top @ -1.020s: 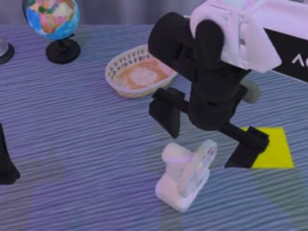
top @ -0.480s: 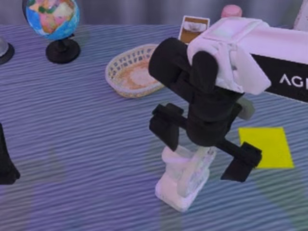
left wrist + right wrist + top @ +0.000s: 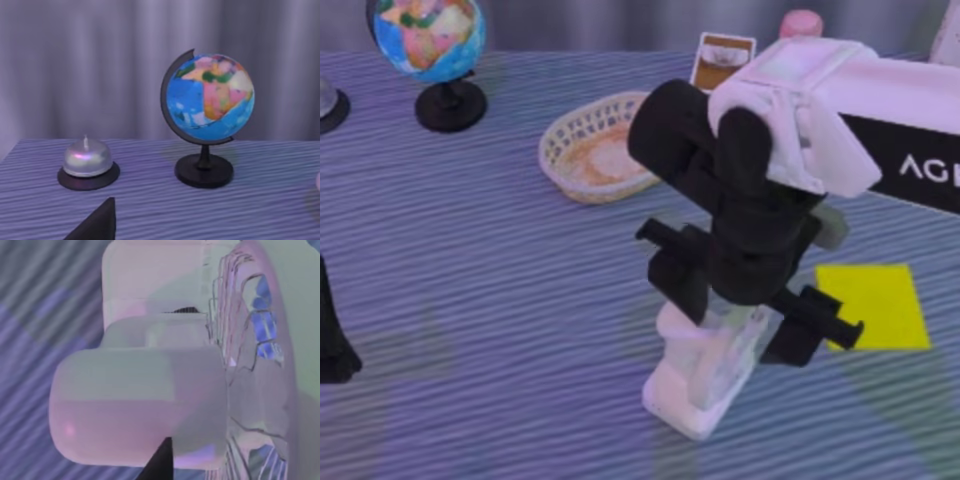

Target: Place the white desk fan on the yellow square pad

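The white desk fan stands on the table, right of the middle and near the front edge. My right gripper has come down over it. Its dark fingers are open and straddle the motor housing and the grilled head, close to both sides. In the right wrist view the fan fills the picture, with one dark fingertip in front of its housing. The yellow square pad lies flat to the right of the fan, bare. My left gripper is parked at the left edge.
A wicker basket sits behind the fan. A globe and a silver bell stand at the back left. A small picture card and a pink-capped bottle stand at the back right.
My right gripper moved down and toward the front over the fan, and its fingers drew closer together around it. The fan has stayed in place. The left arm has not moved.
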{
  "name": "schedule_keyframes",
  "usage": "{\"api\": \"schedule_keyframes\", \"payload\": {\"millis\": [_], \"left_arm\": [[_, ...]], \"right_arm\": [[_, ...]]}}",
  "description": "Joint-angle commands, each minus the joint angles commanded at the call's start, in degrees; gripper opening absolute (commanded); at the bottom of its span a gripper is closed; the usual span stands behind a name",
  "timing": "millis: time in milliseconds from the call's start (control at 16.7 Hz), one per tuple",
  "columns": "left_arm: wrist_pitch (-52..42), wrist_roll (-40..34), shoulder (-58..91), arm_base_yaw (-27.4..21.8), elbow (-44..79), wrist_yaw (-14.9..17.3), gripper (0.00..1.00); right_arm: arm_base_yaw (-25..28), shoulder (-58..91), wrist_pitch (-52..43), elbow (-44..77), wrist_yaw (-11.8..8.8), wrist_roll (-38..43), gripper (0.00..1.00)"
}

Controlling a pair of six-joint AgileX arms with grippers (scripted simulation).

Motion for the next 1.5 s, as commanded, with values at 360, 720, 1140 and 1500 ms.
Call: {"api": "schedule_keyframes", "payload": {"millis": [360,720,1140,1500], "left_arm": [[0.00,0.00,0.00,0.00,0.00,0.00,1.00],[0.00,0.00,0.00,0.00,0.00,0.00,1.00],[0.00,0.00,0.00,0.00,0.00,0.00,1.00],[0.00,0.00,0.00,0.00,0.00,0.00,1.00]], "right_arm": [[0.00,0.00,0.00,0.00,0.00,0.00,0.02],[0.00,0.00,0.00,0.00,0.00,0.00,0.00],[0.08,-0.55,-3.75,3.47,0.05,0.09,0.00],[0.38,-1.11,-11.18,10.48,0.01,-0.10,0.00]]}}
